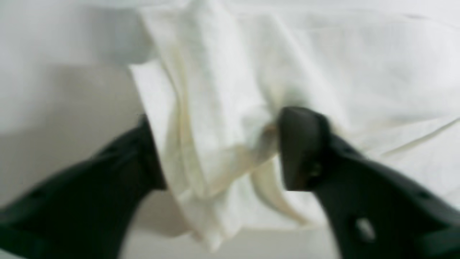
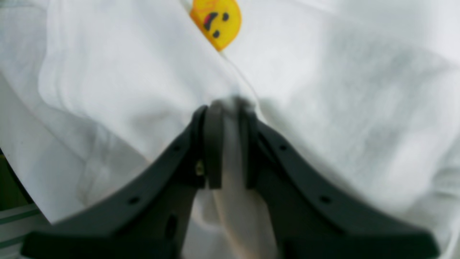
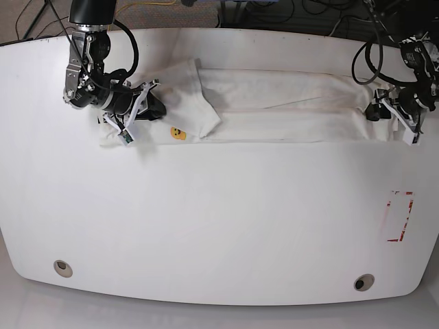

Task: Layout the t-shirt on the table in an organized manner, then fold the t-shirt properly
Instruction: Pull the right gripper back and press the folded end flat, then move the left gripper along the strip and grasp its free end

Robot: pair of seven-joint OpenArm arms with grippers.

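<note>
Right pincer (image 2: 227, 108) pinches t-shirt (image 3: 274, 106); left pincer (image 1: 219, 151) straddles hem.

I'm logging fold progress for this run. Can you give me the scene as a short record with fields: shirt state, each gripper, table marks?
shirt: t-shirt lies as a long folded band across the far part of the table, a sleeve flap turned over near the smiley
right gripper: right gripper shut on a pinch of cloth below the smiley
left gripper: left gripper jaws apart, a bunched fabric edge between them, not clamped
table marks: red-and-white tape mark; two grommet holes
</note>
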